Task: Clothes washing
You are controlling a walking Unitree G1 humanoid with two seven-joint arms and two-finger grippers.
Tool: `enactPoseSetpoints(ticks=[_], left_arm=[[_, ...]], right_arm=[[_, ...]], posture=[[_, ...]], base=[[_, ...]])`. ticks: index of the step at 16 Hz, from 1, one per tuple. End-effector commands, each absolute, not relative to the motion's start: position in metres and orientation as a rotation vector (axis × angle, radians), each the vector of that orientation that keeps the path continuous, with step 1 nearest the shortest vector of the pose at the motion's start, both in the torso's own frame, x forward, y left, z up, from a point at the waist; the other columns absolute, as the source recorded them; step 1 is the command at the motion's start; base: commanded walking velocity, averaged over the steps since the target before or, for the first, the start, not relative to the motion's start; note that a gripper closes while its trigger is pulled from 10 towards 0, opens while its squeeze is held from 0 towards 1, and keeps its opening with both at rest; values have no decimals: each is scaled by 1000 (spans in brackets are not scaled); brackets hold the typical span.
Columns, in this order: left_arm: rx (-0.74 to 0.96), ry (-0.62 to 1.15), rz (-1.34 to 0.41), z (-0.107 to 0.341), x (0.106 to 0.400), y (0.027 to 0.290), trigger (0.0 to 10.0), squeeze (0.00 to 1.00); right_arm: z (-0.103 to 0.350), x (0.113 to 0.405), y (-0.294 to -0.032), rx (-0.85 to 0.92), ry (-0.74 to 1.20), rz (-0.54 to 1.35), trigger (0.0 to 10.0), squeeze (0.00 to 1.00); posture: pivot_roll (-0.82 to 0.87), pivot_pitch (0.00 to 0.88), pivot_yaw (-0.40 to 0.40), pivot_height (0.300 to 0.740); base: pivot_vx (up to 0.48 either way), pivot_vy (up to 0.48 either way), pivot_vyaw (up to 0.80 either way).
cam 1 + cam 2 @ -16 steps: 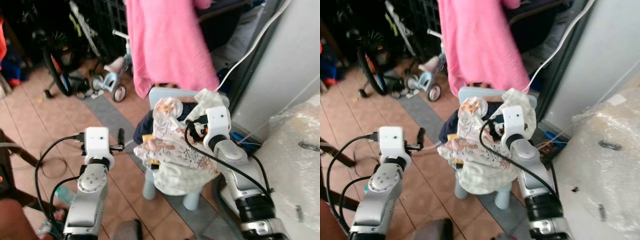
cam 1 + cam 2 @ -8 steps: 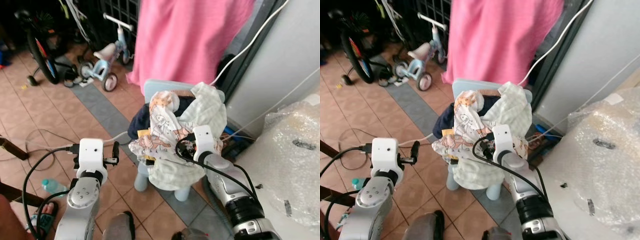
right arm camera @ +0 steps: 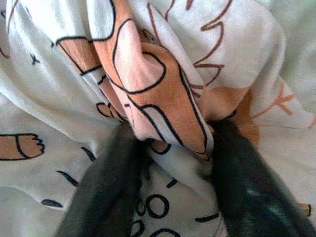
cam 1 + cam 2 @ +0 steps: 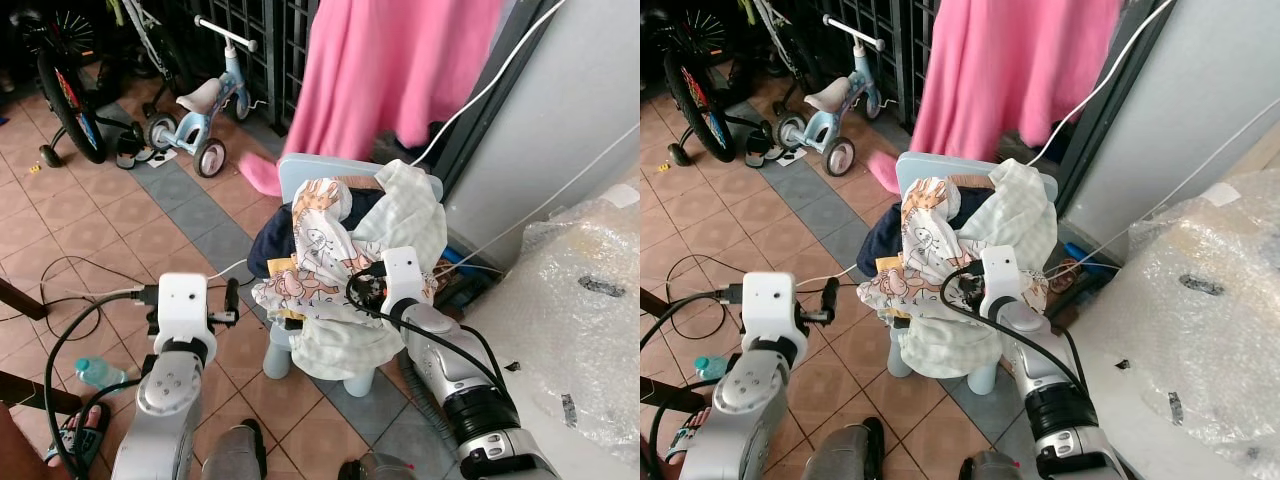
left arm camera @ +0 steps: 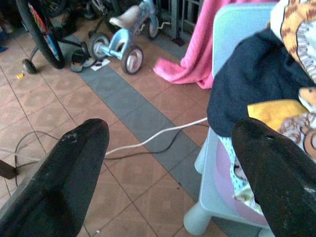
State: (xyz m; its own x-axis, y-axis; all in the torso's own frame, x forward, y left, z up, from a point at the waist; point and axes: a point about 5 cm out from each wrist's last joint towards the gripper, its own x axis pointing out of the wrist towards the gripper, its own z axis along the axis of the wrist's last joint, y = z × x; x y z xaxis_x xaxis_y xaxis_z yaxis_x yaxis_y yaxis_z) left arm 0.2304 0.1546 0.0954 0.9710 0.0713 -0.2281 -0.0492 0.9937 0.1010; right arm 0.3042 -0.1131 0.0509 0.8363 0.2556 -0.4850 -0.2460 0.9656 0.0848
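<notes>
Looks like the grab-the-laundry step of clothes washing. Heap of clothes piled on a small pale-blue plastic child's chair [image 4: 300, 178] at dead centre of the head views — white cotton garment with orange cartoon-animal print [image 4: 318, 262] draped on top, a pale green checked cloth [image 4: 412, 222] at about 1 o'clock of it, a dark navy garment [image 5: 256, 84] and a bit of yellow fabric [image 5: 274, 109] underneath.

Right gripper [image 3: 170, 170] buried in the printed garment, two black fingers [image 3: 106, 187] pinched around a bunched fold of it — gripping cloth, seemingly firmly. Left gripper [image 5: 170, 168] hanging at roughly 9 o'clock of the chair, near but apart, fingers spread wide with nothing between them, pointed at the tiled floor [image 4: 120, 215] and a white cable [image 5: 153, 140].

Next up, probably: lift the fold straight up and off the pile. Could drag the checked cloth or the navy piece along, so slow pull, maybe with the left coming in to steady the rest. Pink hanging sheet [image 4: 400, 60] at 12 o'clock and light-blue kids' balance bike [image 4: 205, 105] at 10 — not in the way.
</notes>
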Motion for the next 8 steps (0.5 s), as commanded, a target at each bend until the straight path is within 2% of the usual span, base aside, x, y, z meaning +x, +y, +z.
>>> enactPoseSetpoints(ticks=[1, 4, 8], left_arm=[[103, 236, 74, 94, 232, 155, 10000, 0], [105, 222, 78, 95, 238, 155, 10000, 0], [101, 202, 76, 96, 245, 152, 10000, 0]], right_arm=[[50, 305, -116, 33, 520, 249, 0, 0], [55, 307, -116, 56, 497, 238, 0, 0], [79, 312, -112, 186, 358, 249, 0, 0]], posture=[[45, 128, -68, 740], [34, 106, -64, 740], [14, 84, -48, 740]], base=[[0, 0, 0], [0, 0, 0], [0, 0, 0]])
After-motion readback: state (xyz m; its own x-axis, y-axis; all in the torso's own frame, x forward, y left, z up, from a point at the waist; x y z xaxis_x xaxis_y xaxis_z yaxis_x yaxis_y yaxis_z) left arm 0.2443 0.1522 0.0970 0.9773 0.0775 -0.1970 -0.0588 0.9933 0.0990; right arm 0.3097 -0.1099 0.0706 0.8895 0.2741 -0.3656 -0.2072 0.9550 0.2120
